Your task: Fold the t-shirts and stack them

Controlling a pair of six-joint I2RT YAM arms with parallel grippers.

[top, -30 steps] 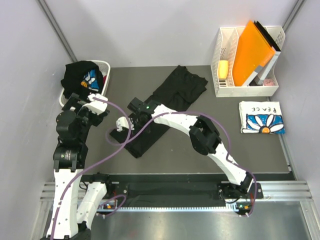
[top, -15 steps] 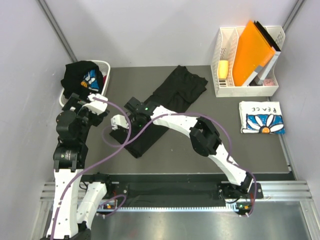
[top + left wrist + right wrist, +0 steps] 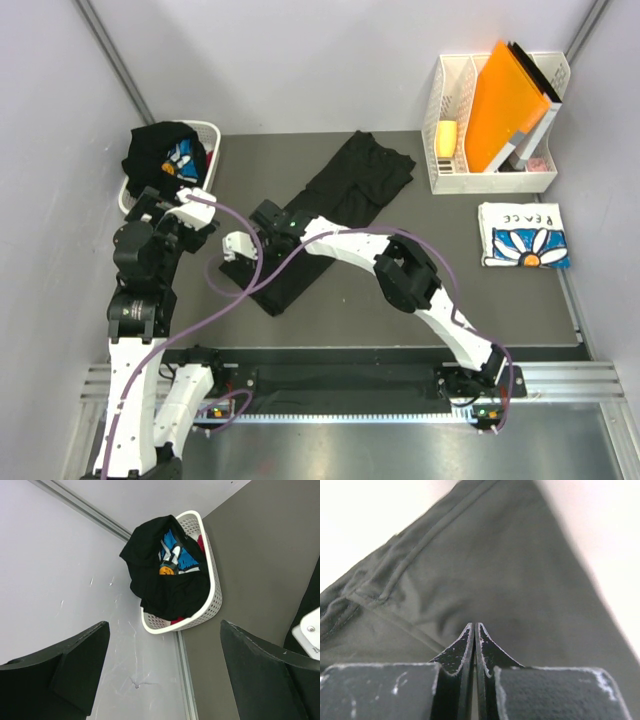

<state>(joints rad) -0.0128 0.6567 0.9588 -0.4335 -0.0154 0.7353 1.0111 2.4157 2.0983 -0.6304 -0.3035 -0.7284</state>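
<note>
Far left: laundry basket (image 3: 212,138) holding bunched black tees (image 3: 155,150). Beside it the left pincer (image 3: 162,675) hangs wide open and empty. The right pincer (image 3: 475,640) is shut tight, tips on the long black tee (image 3: 350,185), which lies diagonally on the counter (image 3: 330,320). Cannot tell whether cloth is pinched. Far right: folded white tee (image 3: 525,237). Judgement: confirm the hem is caught, carry it low, align edges, smooth before stacking.

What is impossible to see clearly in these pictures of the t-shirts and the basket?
- Top external: the right arm covers the middle of the black t-shirt.
- Right wrist: whether the shut right end effector pinches cloth; the view is too close and blurred.
- Left wrist: what lies low in the basket, under the printed black tee.
</note>
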